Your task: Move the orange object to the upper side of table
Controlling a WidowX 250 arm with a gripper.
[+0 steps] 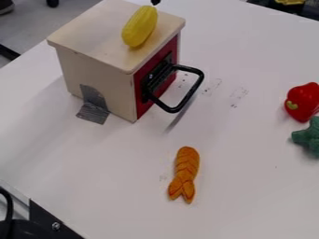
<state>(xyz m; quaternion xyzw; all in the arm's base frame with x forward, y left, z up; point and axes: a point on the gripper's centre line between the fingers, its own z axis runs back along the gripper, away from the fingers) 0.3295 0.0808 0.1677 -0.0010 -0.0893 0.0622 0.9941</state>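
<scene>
The black gripper [156, 2] hangs at the top edge, beside the ridged yellow toy corn [139, 26]; I cannot tell how its jaws stand.

Bright diffuse light, soft shadows.

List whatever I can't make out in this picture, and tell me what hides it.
All in the camera view:
- Gripper: nearly all cut off by the top edge.
- Underside of the orange object: hidden by its own body.
- Inside of the wooden box: hidden by its walls and red door.
- Right part of the green object: cut off by the right edge.
- Yellow thing at the top right: cut off by the top edge.
</scene>
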